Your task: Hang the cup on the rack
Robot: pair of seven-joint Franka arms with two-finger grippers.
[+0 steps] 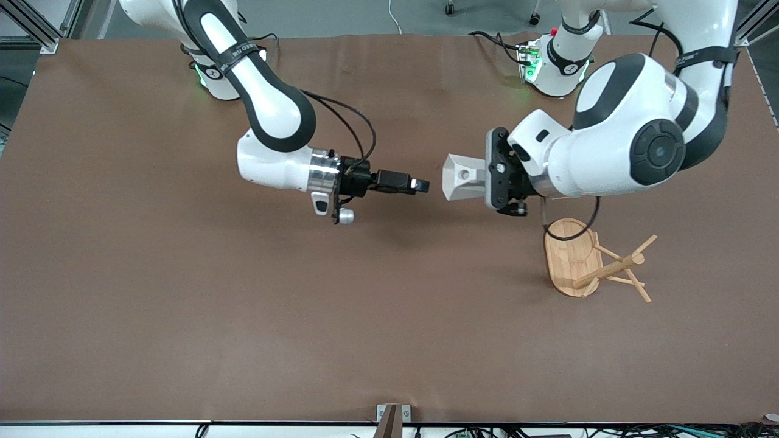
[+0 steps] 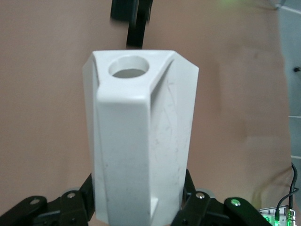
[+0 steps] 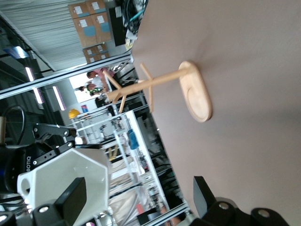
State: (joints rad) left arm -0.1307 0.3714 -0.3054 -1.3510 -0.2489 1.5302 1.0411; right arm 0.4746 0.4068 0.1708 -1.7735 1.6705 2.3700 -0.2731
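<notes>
Cup held aloft by the left end effector, just taken over from the right one.

The cup — white, faceted, rigid and probably light, its smooth walls likely slippery — is clamped at its base by the left end effector, over the table at about 10 o'clock from the rack. A hold on the flat facets would be judged safest, the pierced tab handle being left free for a peg. The right end effector is drawing away from the rim, its jaws spread apart and empty. The handle hole is shown plainly in the left wrist view — the hexagonal mouth only in the right wrist view.
</notes>
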